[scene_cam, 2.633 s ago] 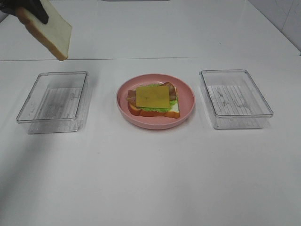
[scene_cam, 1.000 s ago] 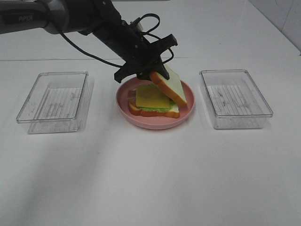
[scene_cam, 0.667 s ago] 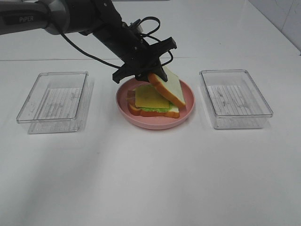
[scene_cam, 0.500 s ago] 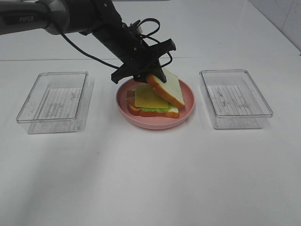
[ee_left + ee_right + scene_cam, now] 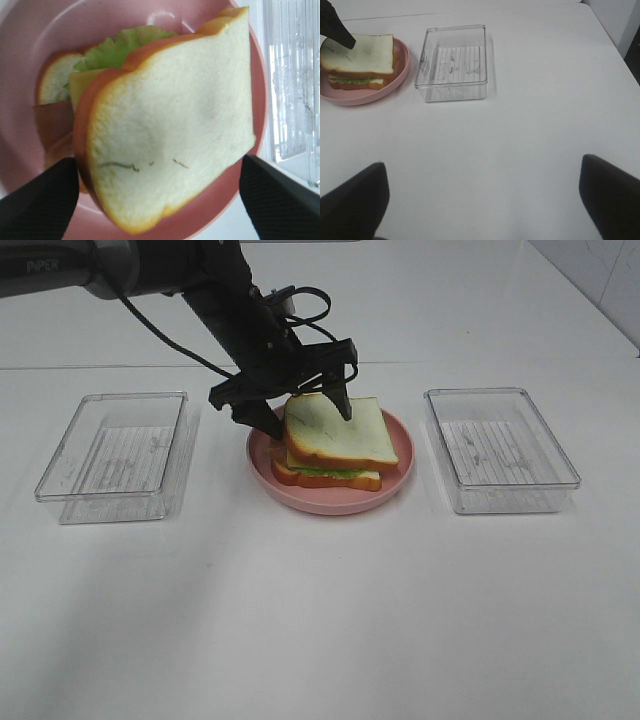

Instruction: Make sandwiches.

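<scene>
The sandwich stack (image 5: 332, 445) lies on the pink plate (image 5: 330, 503). Its top white bread slice (image 5: 335, 430) rests slightly askew on the cheese, with green lettuce (image 5: 330, 471) peeking out above the bottom slice. My left gripper (image 5: 303, 410) hovers open over the stack's back edge, one finger on each side of the top slice. The left wrist view shows that slice (image 5: 170, 125) close up, with lettuce (image 5: 120, 47), cheese (image 5: 80, 82) and bacon (image 5: 52, 122) beneath, and my left gripper (image 5: 160, 200) open. My right gripper (image 5: 482, 200) is open and holds nothing, well away from the sandwich (image 5: 360, 60).
An empty clear tray (image 5: 115, 455) stands left of the plate and another clear tray (image 5: 500, 448) to its right; the latter clear tray (image 5: 454, 62) shows in the right wrist view. The left arm (image 5: 180, 270) and its cable reach in from the back left.
The left gripper lowered the tilted top slice onto the stack and opened, letting it go. The slice now lies flat on the cheese. The right arm has not moved.
</scene>
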